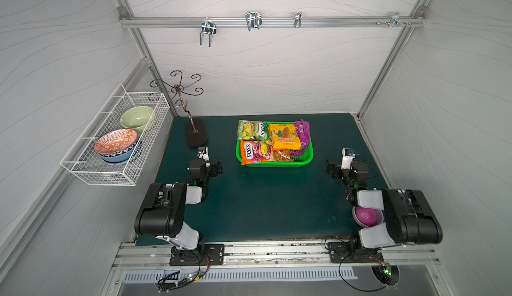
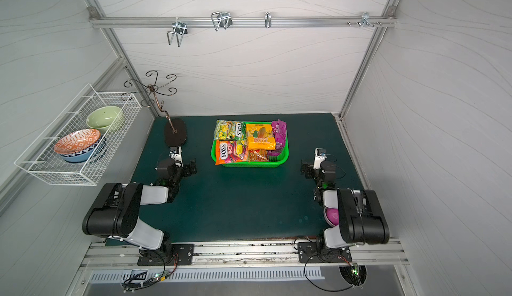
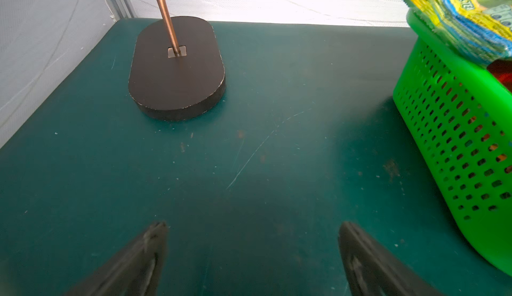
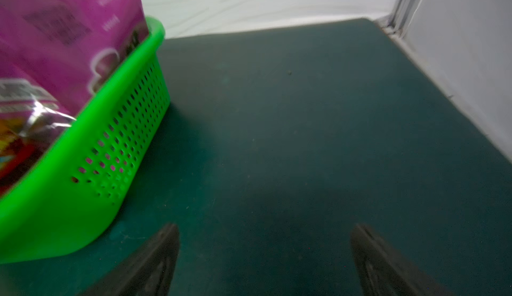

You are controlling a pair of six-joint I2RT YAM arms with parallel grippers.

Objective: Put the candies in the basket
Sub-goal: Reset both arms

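Bright, even light — soft shadows, wide-angle bending, blurred wrist-view edges.

Partly hidden under the right arm in both top views: a purple-lined bowl. In the left wrist view, the picture's edge cuts off the green basket and the yellow-green bag overhanging its rim, and the stand's copper stem runs out of frame. Only the blurred finger ends of the left hand and the right hand show. The purple bag is blurred in the right wrist view, its print unreadable. A small red-and-yellow bag lies partly under others, its label too small to read.
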